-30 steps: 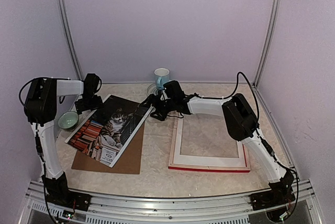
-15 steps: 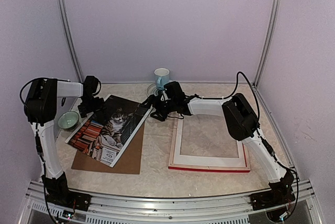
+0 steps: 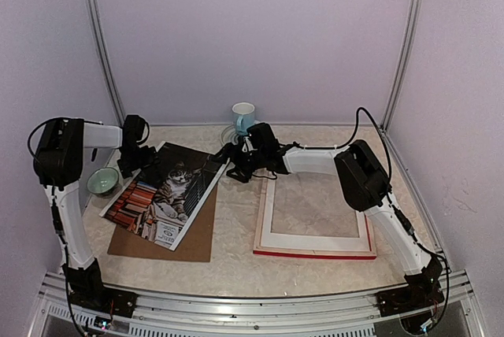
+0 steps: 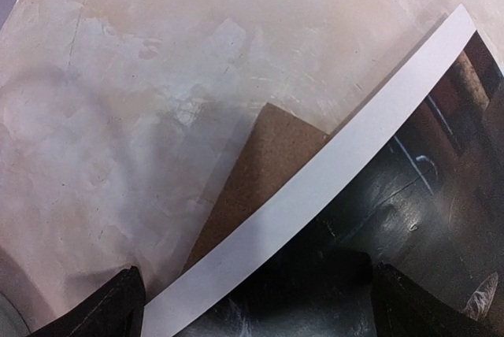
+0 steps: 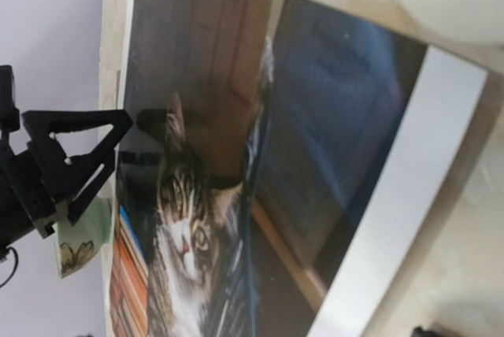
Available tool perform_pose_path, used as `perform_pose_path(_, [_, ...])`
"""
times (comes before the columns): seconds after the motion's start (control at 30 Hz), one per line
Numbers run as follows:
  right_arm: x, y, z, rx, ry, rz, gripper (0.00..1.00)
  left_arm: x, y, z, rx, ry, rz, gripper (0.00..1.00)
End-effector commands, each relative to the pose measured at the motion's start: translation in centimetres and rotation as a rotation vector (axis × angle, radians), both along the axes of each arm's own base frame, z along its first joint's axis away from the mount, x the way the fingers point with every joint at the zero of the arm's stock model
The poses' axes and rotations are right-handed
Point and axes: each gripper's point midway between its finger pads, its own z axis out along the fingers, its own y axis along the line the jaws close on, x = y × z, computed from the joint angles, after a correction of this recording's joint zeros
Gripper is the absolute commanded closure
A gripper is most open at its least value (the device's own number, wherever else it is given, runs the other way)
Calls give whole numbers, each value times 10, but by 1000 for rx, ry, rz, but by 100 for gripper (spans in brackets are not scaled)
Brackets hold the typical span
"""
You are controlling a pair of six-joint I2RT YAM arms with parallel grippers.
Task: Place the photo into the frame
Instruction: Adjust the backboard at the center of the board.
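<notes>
1. From above, we see the photo (image 3: 165, 191) lying picture side up and skewed. It rests on a brown board (image 3: 198, 241) that sticks out past its near edge.
2. The frame (image 3: 315, 242) lies flat to the right of the photo and apart from it, with its pale back up and a red edge along its near side. The photo is not in it.
3. The same view puts the left gripper (image 3: 132, 160) at the photo's far left edge and the right gripper (image 3: 230, 156) at the photo's far right corner.
4. Only the overhead view shows the mug (image 3: 243, 116), which stands just behind the photo's far right corner.
5. The left wrist view adds what the overhead view cannot. The left jaws are spread wide, one dark tip on each side, and the photo's white border runs slantwise between them.
6. In that view a corner of the brown board pokes out from under the border. We cannot tell whether either tip touches the print.
7. The right wrist view gives us the cat's face and the stacked books up close.
8. It also shows the left gripper across the photo at its left edge, with a green bowl (image 5: 75, 246) just beyond that edge.
9. The right gripper's own jaws barely enter its wrist view. From above they stand apart, pinching nothing we can see.
</notes>
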Motion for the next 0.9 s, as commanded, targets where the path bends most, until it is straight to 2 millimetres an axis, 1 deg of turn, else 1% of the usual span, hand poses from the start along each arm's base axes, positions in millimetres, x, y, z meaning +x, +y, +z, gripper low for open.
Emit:
perform_pose_path(0.0, [-8,3,5,-3,9,4,13,-14,-6,-6,-58,36,0,1])
perform_pose_path(0.23, [-6,3,4,14,19,-13,14,-17,-10,-5,-78,34,-5,1])
perform_pose_path(0.53, [-3,7,2,46,51,-26,15,-21,-17,1,-118,14,-14,1])
perform_pose_path(0.87, [-4,11,0,74,73,-26,15,-21,-33,9,-133,-5,-44,1])
